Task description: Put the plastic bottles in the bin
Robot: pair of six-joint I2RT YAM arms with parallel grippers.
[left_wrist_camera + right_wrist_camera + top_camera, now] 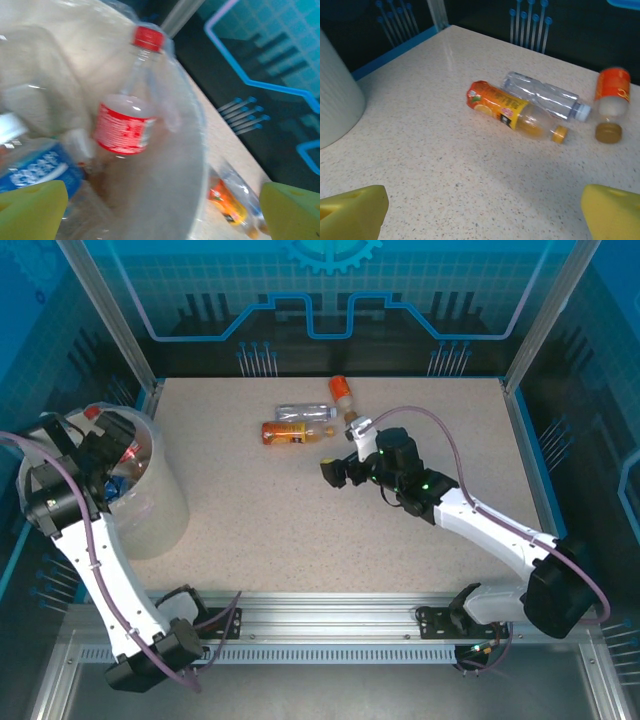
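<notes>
Nearest the camera ran the metal rail [330, 625] carrying both arm bases. At far left, the left gripper [160, 212] hung over the mouth of the bin [160, 510], its jaws spread wide with nothing between the yellow pads [32, 207]. Inside the bin, below those jaws, a red-labelled bottle [125, 125] leaned against the bag-lined wall with its red cap up, beside a blue-labelled bottle [37, 167] lower down. Further right, three bottles lay on the speckled table [300, 540] toward its far edge: an orange-juice bottle [502, 107] on its side, a clear bottle [542, 95] touching it just behind, and an orange-labelled bottle [612, 97] with a brown cap a little apart to the right. The right gripper [482, 212] hovered near them, well above the table, jaws fully apart and empty, pointed at the juice bottle. By these signs the left arm's drop looked finished, and the step in hand was the right arm's approach to its next pick. That move would call for lowering the jaws astride the juice bottle's body, across its length, without nudging the clear bottle pressed against it.
</notes>
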